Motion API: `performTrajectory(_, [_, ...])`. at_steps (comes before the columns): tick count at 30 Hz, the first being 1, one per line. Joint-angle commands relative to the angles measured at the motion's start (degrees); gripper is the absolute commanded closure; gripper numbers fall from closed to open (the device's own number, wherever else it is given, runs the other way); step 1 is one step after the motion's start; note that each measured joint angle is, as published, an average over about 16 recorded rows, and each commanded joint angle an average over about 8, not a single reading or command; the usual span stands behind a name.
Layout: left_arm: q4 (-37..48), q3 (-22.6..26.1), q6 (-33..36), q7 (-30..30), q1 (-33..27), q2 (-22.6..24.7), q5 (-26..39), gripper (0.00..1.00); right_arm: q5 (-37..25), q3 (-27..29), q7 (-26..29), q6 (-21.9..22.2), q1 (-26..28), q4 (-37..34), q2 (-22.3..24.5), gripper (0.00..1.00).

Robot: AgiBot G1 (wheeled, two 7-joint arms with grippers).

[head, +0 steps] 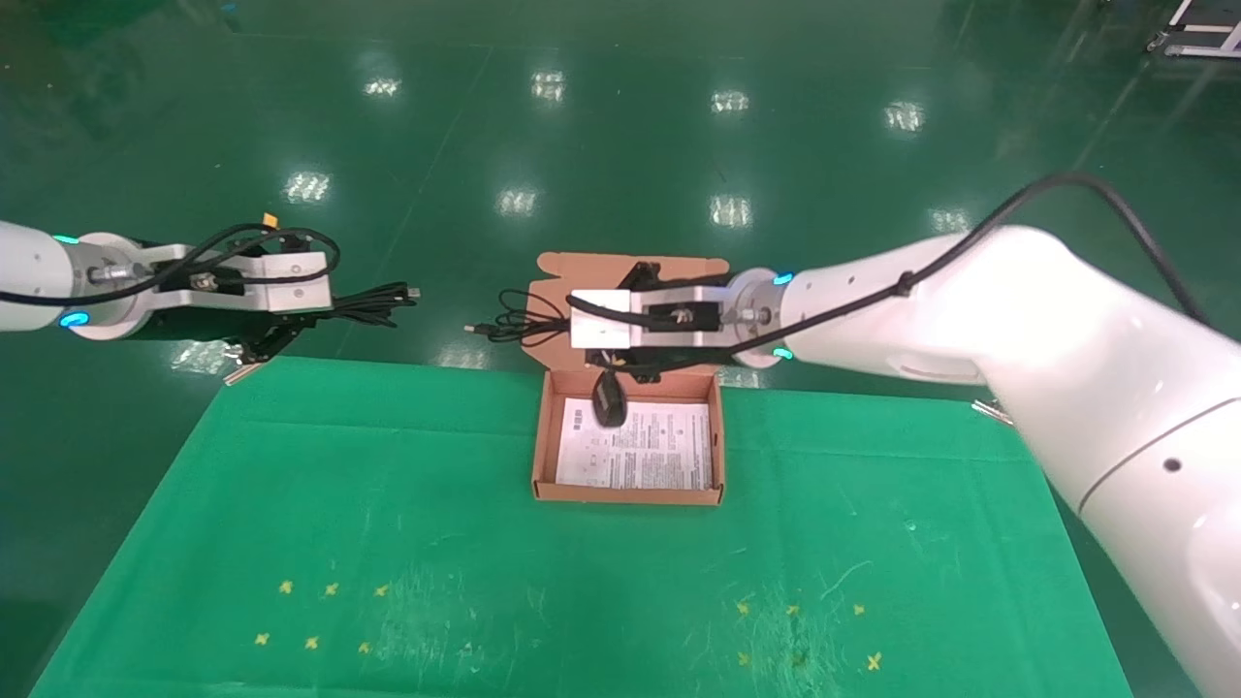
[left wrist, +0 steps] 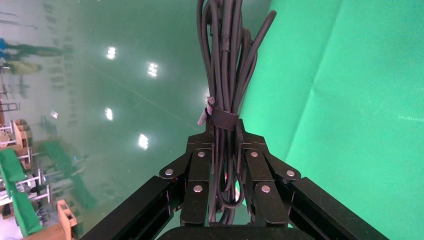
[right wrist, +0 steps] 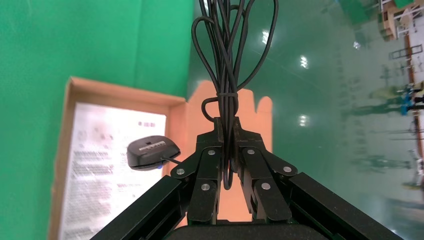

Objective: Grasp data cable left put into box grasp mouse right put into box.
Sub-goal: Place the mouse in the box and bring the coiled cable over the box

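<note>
My left gripper is shut on the data cable, a black tied bundle held in the air beyond the table's far left corner. The left wrist view shows the jaws clamped just below the cable's tie strap. My right gripper hovers over the back of the open box and is shut on the mouse's bundled cord. The mouse hangs from it, low over the white sheet. The right wrist view shows the gripper, cord, mouse and box.
The box's lid flap stands open at the back, behind my right gripper. The green cloth table has small yellow cross marks near its front edge. Glossy green floor lies beyond the table's far edge.
</note>
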Motion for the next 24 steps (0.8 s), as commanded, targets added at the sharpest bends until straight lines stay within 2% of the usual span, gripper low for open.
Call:
performTrajectory(1, [-0.4, 0.0, 0.0, -0.4, 0.1, -0.1, 0.2, 1.0, 1.6, -0.2, -0.3, 0.4, -0.7, -0.3, -0.2, 1.0])
performTrajectory(12, [-1.3, 0.1, 0.1, -1.2, 0.3, -0.4, 0.6, 1.0, 6.8, -3.5, 1.9, 1.7, -3.2, -7.6, -0.3, 1.0])
performTrajectory(13, [-1.4, 0.1, 0.1, -1.3, 0.3, -0.4, 0.6, 1.0, 7.1, -3.8, 2.1, 1.9, -3.3, -8.1, -0.3, 0.97])
performTrajectory(14, [-1.4, 0.1, 0.1, -1.3, 0.3, -0.4, 0.6, 1.0, 7.4, -4.1, 2.2, 2.0, -3.3, -8.5, -0.4, 0.91])
performTrajectory(20, [-1.6, 0.2, 0.1, -1.5, 0.4, -0.4, 0.7, 1.0, 8.4, -5.7, 2.5, 2.3, -3.5, -9.3, -0.3, 0.16])
performTrajectory(21, [-1.6, 0.2, 0.1, -1.5, 0.4, -0.4, 0.7, 1.0, 8.5, -5.9, 2.5, 2.3, -3.6, -9.2, -0.2, 0.06])
performTrajectory(22, [-1.6, 0.2, 0.1, -1.5, 0.4, -0.4, 0.7, 1.0, 8.6, -6.1, 2.5, 2.3, -3.6, -9.1, 0.0, 0.0])
performTrajectory(24, [-1.6, 0.2, 0.0, -1.5, 0.5, -0.3, 0.7, 1.0, 8.8, -6.4, 2.5, 2.3, -3.8, -8.8, 0.3, 0.0])
